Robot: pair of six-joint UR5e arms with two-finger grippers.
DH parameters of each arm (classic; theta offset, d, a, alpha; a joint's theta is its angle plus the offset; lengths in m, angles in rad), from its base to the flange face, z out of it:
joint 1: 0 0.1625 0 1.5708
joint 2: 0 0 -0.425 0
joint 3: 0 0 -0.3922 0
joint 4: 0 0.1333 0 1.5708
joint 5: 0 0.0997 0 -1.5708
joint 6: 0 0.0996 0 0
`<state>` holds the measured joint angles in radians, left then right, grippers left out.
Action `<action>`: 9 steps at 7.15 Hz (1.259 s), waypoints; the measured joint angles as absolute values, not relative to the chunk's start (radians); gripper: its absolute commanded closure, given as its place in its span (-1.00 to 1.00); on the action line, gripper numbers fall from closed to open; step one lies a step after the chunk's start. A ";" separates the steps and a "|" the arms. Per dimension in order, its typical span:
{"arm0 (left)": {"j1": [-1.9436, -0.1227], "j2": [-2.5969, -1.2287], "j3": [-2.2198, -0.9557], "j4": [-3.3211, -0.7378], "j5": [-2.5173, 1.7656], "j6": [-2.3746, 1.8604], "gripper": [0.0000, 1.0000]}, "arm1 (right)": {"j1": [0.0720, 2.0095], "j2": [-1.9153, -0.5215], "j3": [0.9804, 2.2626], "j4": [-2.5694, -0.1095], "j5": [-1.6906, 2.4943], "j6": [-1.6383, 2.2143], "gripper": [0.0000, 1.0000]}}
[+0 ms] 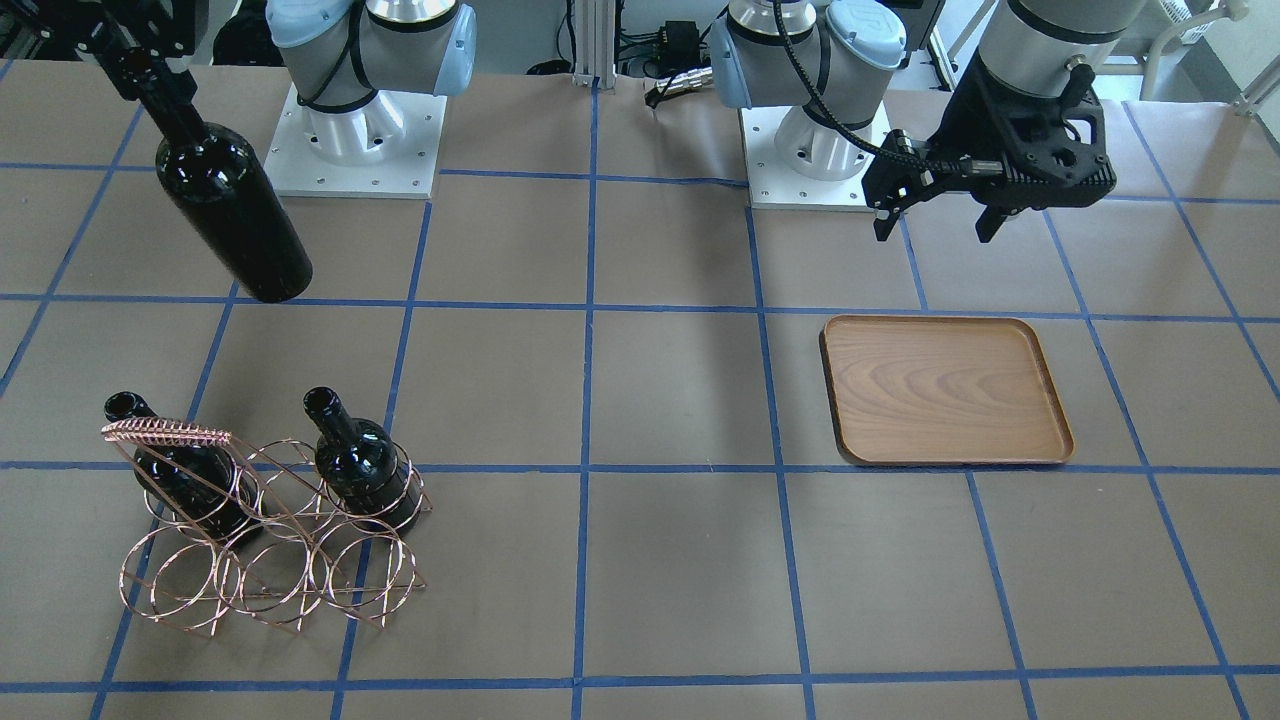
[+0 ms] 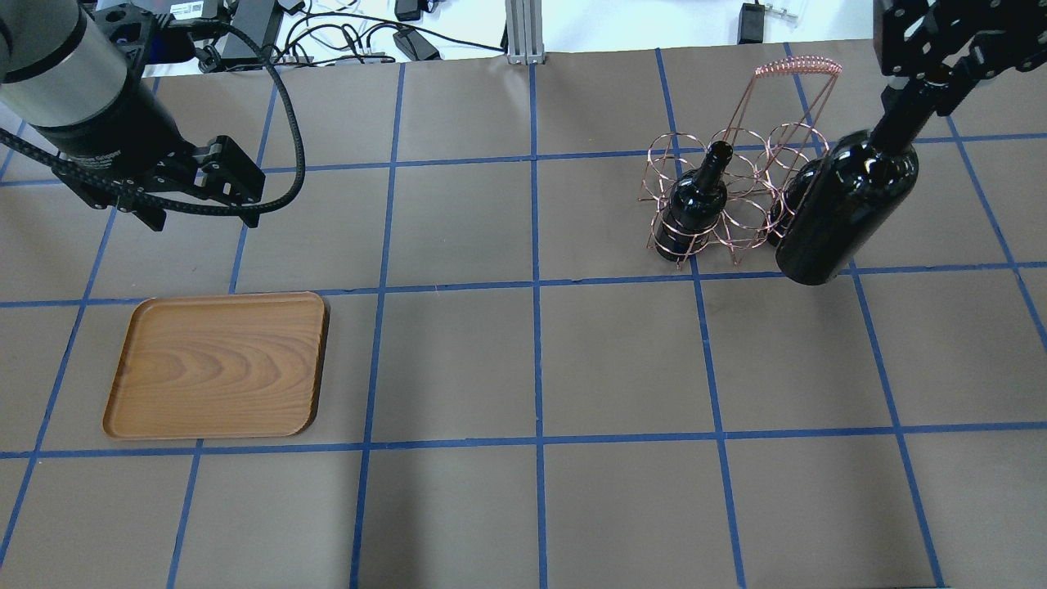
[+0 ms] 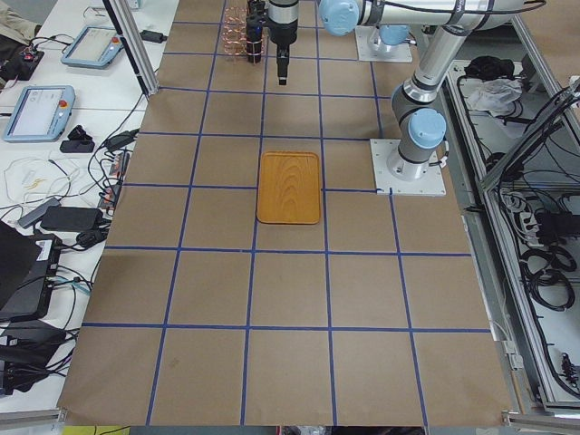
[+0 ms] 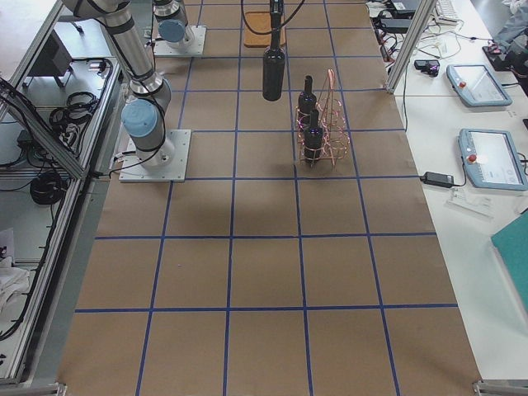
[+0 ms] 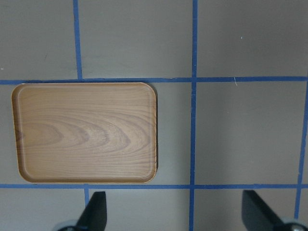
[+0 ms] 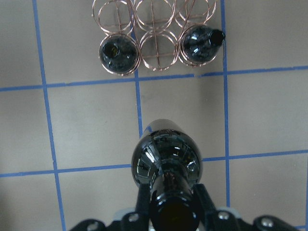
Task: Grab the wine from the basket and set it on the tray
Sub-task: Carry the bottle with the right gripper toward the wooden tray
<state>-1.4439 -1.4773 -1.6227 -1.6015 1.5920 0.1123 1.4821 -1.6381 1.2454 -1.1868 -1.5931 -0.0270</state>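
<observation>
The right gripper point(image 6: 173, 204) is clamped on the neck of one wine bottle point(image 2: 851, 209), a finger on each side just under the mouth. The bottle hangs upright in the air, clear of the table, on the near side of the basket point(image 1: 280, 570), towards the robot's right base. A neck grip suits this job, I judge: the neck stands above the wire rings, and hanging by it keeps the heavy glass body plumb for the carry. The basket stands on the far right of the table and is two rows of three rings. Its near row holds a second bottle point(image 1: 190, 480) and a third bottle point(image 1: 365, 475) in the end rings. The ring between them is vacant, as is the whole far row, so the hanging bottle most likely came from that middle ring. The wooden tray point(image 2: 217, 364) lies flat on the left side of the table, well apart from the basket, with nothing on it. The left gripper point(image 1: 935, 225) hovers above the table between its own base and the tray, its fingers spread wide and holding nothing. It sits close enough to take part if the bottle is handed across.
</observation>
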 measured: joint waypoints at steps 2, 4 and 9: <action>-1.431 -1.478 -1.622 -1.601 1.590 0.113 -1.00 | 1.507 -1.682 1.288 -1.145 -1.580 0.034 0.51; -1.429 -1.475 -1.625 -1.606 1.587 0.112 -1.00 | 1.612 -1.697 1.332 -1.160 -1.578 0.191 0.51; -1.424 -1.472 -1.629 -1.606 1.592 0.114 -1.00 | 1.893 -1.575 1.385 -1.403 -1.543 0.583 0.51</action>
